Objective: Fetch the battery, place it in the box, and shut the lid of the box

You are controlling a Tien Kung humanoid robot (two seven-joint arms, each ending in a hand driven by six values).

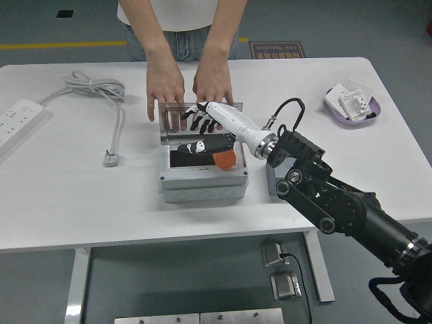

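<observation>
Head view: we observe the right hand at frame centre, over the rear of the grey box, fingers spread apart and holding nothing. The orange battery lies inside the box. The clear lid stands raised at the box's far edge, with a person's two hands resting on it. At upper left on the white surface we note a power strip; at upper right, a purple tray.
</observation>
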